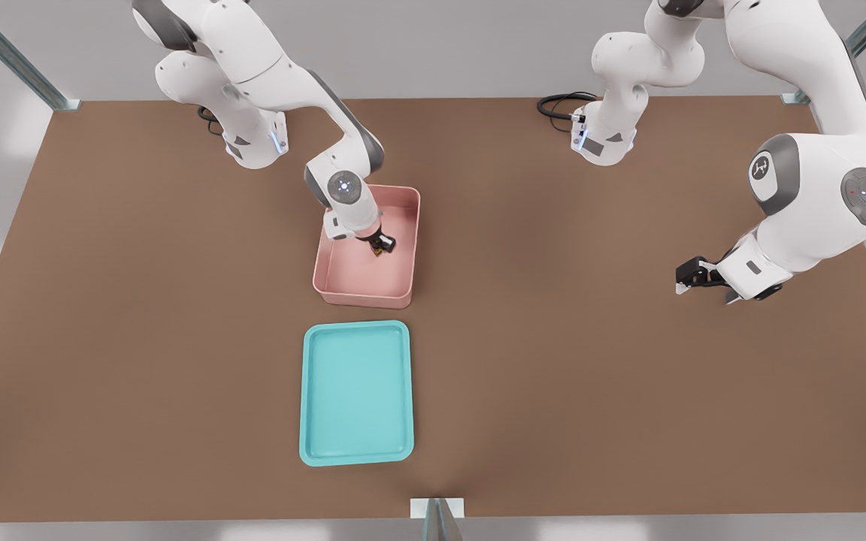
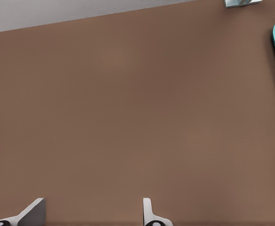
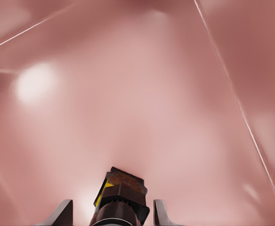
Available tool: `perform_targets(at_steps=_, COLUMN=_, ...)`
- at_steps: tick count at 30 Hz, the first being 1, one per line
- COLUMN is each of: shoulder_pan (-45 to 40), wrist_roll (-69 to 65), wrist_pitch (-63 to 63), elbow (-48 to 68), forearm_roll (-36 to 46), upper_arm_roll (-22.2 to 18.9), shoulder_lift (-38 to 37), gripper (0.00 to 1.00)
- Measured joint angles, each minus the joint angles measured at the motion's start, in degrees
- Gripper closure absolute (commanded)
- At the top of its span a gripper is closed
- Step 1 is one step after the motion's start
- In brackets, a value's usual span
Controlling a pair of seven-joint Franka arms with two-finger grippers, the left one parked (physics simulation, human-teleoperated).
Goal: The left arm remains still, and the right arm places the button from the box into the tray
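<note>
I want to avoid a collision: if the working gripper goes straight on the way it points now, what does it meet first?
Most likely the button between the fingers of the gripper, then the floor of the box.

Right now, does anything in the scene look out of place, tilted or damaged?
Nothing stands out. The gripper is down inside the box, its fingers on either side of the button. The tray lies flat and bare on the table.
</note>
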Motion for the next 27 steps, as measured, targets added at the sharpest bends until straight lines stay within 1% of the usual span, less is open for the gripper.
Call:
perform_targets(at_steps=3, shoulder_pan=0.13, wrist_roll=0.47, wrist_pitch=0.05, elbow=0.33, forearm_roll=0.00, upper_arm_roll=0.00, shoulder_lift=0.08, gripper=0.43)
perform_targets(at_steps=6, shoulder_pan=0.15, wrist_roll=0.86, wrist_pitch=0.08, elbow=0.37, forearm_roll=-0.04, upper_arm_roll=-0.02, shoulder_lift=0.06, gripper=0.52)
perform_targets(at_steps=9, shoulder_pan=0.07, wrist_roll=1.11, wrist_pitch=0.11, elbow=0.32, forearm_roll=-0.12, upper_arm_roll=-0.07, shoulder_lift=-0.13, gripper=0.55)
perform_targets(at_steps=12, shoulder_pan=0.04, wrist_roll=1.30, wrist_pitch=-0.62, elbow=0.66, forearm_roll=-0.14, upper_arm_roll=-0.12, shoulder_lift=-2.51, gripper=0.55)
perform_targets(at_steps=15, shoulder_pan=0.04, wrist_roll=1.48, wrist_pitch=-4.00, elbow=4.12, forearm_roll=-0.16, upper_arm_roll=-0.57, shoulder_lift=-5.83, gripper=0.55)
perform_targets(at_steps=17, shoulder_pan=0.14, wrist_roll=1.57, wrist_pitch=-6.91, elbow=6.44, forearm_roll=-0.22, upper_arm_roll=-1.91, shoulder_lift=-7.76, gripper=0.55)
perform_targets(at_steps=19, shoulder_pan=0.30, wrist_roll=1.66, wrist_pitch=-10.02, elbow=10.10, forearm_roll=-0.54, upper_arm_roll=-4.12, shoulder_lift=-8.34, gripper=0.54)
perform_targets(at_steps=23, shoulder_pan=-0.13, wrist_roll=1.67, wrist_pitch=-15.11, elbow=17.09, forearm_roll=-2.41, upper_arm_roll=-10.91, shoulder_lift=-6.95, gripper=0.54)
perform_targets(at_steps=24, shoulder_pan=-1.09, wrist_roll=1.59, wrist_pitch=-15.99, elbow=18.89, forearm_roll=-2.71, upper_arm_roll=-12.05, shoulder_lift=-5.86, gripper=0.54)
perform_targets(at_steps=27, shoulder_pan=-4.80, wrist_roll=1.28, wrist_pitch=-18.19, elbow=27.33, forearm_roll=-3.23, upper_arm_roll=-13.11, shoulder_lift=0.07, gripper=0.54)
